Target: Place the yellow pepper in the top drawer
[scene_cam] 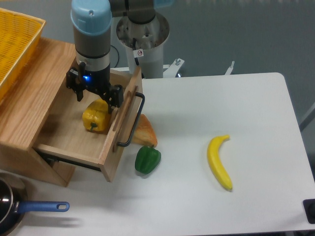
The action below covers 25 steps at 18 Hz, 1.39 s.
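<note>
I hang over the top drawer [74,140], which stands pulled out from the wooden cabinet [29,103], its black bar handle [134,120] facing the white table [236,162]. My gripper [96,100] is down inside the drawer's opening, a small blue light glowing on my wrist. My jaws stand spread apart, one finger on the left side and the other on the right, and they clasp nothing. The yellow pepper [96,117] lies on the drawer floor just below and between my fingertips, near the front panel, tipped so that its green stem points toward the camera. Whether my right finger touches the pepper's upper edge I cannot tell from this angle; it sits very close to it.

On top of the cabinet, at the far left, the corner of a yellow woven basket [15,46] shows. On the table just beside the drawer front lies a wedge of bread [144,132], partly tucked behind the handle, and the green bell pepper [147,160] rests just in front of it. The banana [218,161] lies well apart to the right, curved, with its stem end up. At the lower left corner a pan with a blue handle [42,207] pokes into view, beside the foot of the cabinet.
</note>
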Tool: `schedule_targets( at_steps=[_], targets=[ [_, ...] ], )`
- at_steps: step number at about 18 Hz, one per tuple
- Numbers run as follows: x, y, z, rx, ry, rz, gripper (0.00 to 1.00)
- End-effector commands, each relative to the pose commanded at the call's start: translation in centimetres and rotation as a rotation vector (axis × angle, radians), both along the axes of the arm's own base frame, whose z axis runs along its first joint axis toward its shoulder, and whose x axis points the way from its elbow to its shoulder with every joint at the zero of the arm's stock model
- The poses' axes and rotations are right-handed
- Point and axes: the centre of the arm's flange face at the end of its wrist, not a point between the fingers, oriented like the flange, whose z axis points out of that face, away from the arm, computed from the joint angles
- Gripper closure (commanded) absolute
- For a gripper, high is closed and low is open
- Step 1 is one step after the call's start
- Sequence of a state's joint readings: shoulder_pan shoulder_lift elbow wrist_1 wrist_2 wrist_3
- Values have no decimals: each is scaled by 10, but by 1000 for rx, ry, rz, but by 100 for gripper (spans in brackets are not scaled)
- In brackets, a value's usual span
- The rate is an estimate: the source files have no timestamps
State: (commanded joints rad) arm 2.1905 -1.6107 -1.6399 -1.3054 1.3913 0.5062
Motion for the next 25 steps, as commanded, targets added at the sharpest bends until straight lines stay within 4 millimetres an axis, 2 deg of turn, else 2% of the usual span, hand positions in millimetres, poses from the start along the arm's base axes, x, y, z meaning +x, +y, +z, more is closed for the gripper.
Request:
schedule_targets(
  at_steps=[6, 9, 12, 14, 16, 20, 23, 25],
  targets=[
    [3, -11, 42, 90, 12, 8, 0],
    [-22, -28, 65, 153, 9, 57, 0],
    [-48, -39, 75, 180, 50, 54, 0],
    [-78, -55, 78, 180, 104, -11, 0],
    [-99, -67, 74, 154, 158, -84, 0],
    [-129, -84, 57, -11, 282, -231, 0],
    [-172, -91, 21, -77, 246, -244, 0],
    [-187, -92, 2, -132, 227, -235, 0]
  ],
)
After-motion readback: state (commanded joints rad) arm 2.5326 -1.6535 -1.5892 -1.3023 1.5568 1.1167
